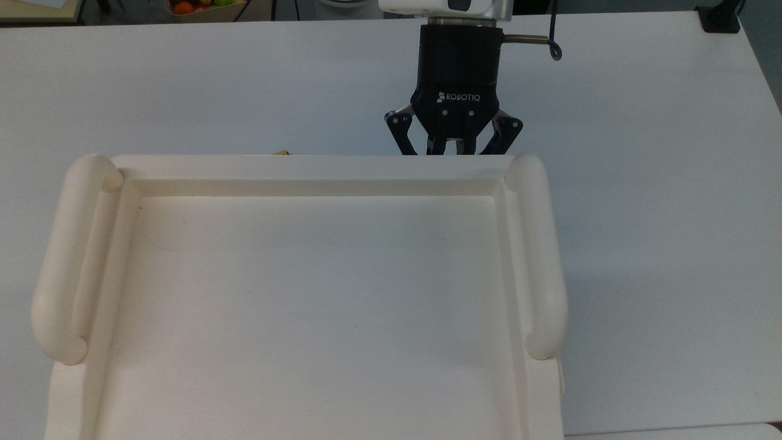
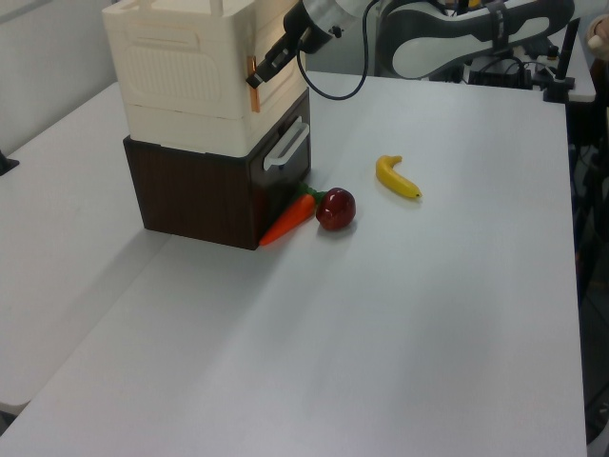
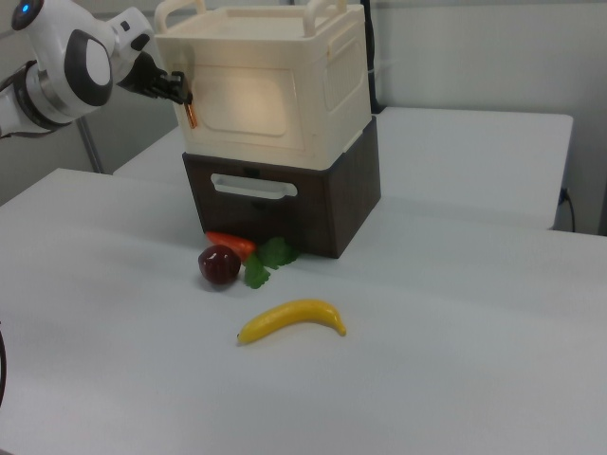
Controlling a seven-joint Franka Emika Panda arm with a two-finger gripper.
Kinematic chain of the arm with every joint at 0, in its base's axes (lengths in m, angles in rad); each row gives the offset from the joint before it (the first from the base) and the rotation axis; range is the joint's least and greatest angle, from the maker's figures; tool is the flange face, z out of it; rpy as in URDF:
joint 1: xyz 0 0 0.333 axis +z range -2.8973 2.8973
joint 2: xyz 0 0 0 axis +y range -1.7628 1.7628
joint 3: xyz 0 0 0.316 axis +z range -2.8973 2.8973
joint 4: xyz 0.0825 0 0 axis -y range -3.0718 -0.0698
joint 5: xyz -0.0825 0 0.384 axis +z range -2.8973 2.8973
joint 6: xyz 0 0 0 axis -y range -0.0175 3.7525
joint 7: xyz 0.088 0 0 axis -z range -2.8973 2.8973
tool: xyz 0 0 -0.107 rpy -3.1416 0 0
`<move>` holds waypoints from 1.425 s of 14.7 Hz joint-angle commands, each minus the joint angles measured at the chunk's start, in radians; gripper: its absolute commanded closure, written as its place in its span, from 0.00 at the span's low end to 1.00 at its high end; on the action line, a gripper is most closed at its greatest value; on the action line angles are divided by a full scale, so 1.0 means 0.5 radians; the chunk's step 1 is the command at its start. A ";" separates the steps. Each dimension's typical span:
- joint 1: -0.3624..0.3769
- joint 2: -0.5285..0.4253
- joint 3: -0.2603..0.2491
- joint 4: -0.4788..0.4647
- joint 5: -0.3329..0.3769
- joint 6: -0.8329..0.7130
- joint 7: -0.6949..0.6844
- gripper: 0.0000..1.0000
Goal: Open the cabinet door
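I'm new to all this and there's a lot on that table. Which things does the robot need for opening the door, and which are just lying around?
Part of the job:
the cabinet
the cabinet door
the orange handle at the door's edge
the gripper, right at that handle

Just lying about:
the banana
the red apple
the carrot
the brown drawer unit underneath

The arm [image 3: 66,62] was white with grey joints. Its gripper [image 1: 453,145] was black, with small silver screws, white "ROBOTIQ" letters and a black cable [image 1: 553,30].
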 commanded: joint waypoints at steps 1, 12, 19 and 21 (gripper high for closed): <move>0.007 0.019 -0.012 0.013 -0.044 0.052 0.057 0.90; 0.016 -0.174 -0.006 -0.177 -0.001 -0.157 0.063 0.99; 0.019 -0.223 0.000 -0.251 -0.004 -0.270 0.146 0.94; 0.016 -0.266 0.003 -0.251 0.011 -0.398 0.146 0.74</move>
